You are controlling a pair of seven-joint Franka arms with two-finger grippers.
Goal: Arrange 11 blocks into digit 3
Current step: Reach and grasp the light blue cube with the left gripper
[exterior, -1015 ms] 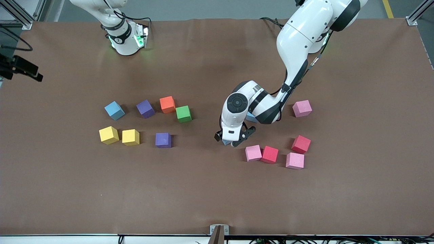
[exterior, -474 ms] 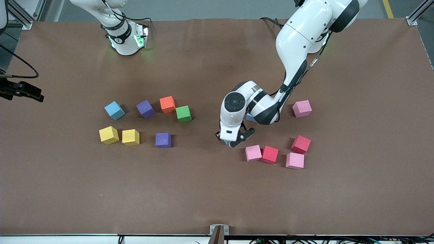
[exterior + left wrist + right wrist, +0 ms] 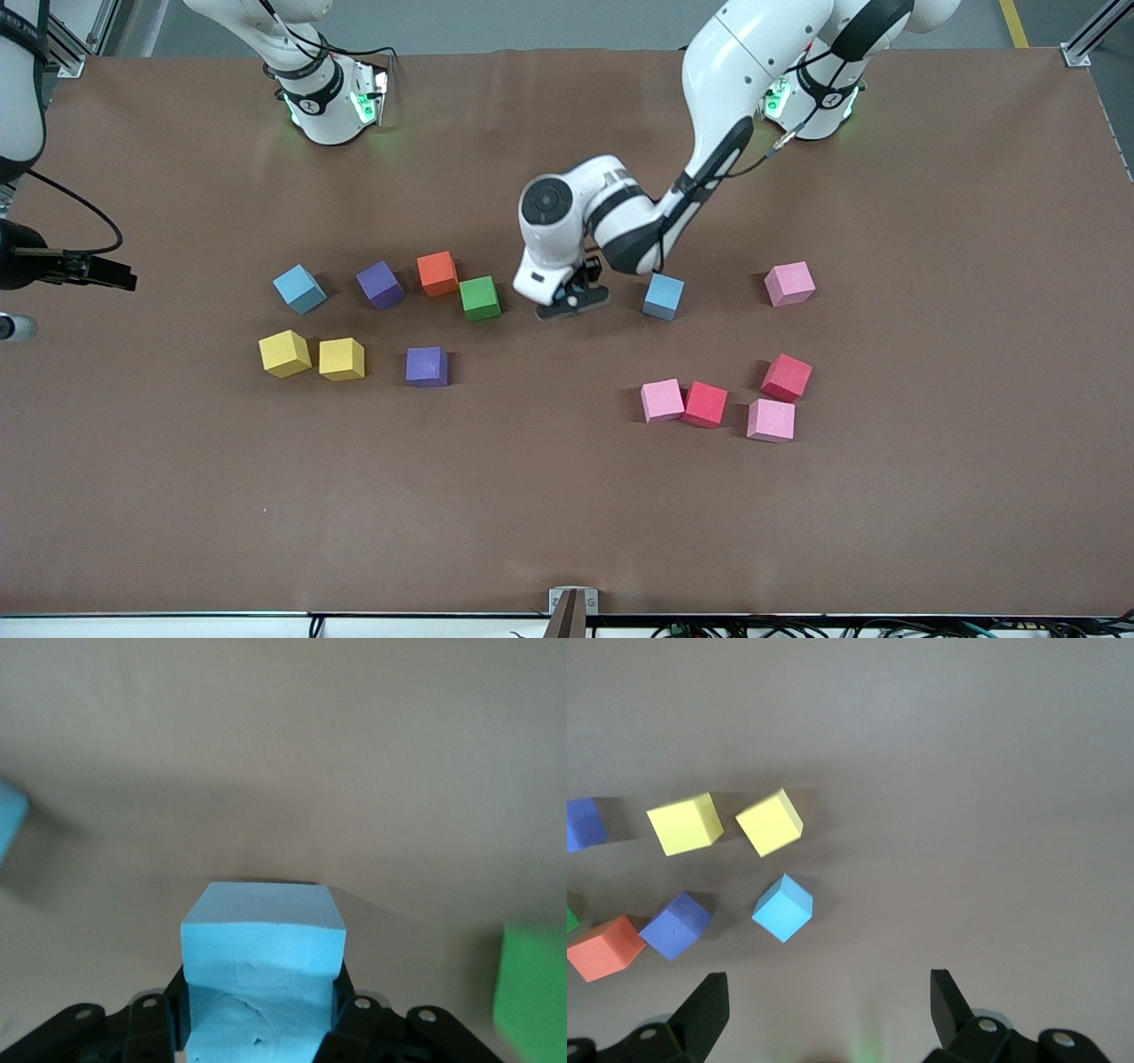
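The left pincer is clenched on a light blue block; the left wrist view shows the cube squeezed between its two black fingers. It hangs just above the bench, between the green block and a second light blue block that rests on the brown surface at about three o'clock from it.

Going round from the held cube: the green block sits at nine o'clock, the orange block touching its corner at about ten o'clock from it, then a purple block and the third light blue block strung out toward the right arm's end. Nearer the front camera lie another purple block and the two yellow cubes, side by side.

At four to five o'clock from the held cube lies a loose cluster: a pink block touching a red block, another pink block and a red block just beside. A lone pink block sits toward the left arm's end.

The right pincer waits high over the right arm's end of the bench, fingers spread wide and holding nothing.
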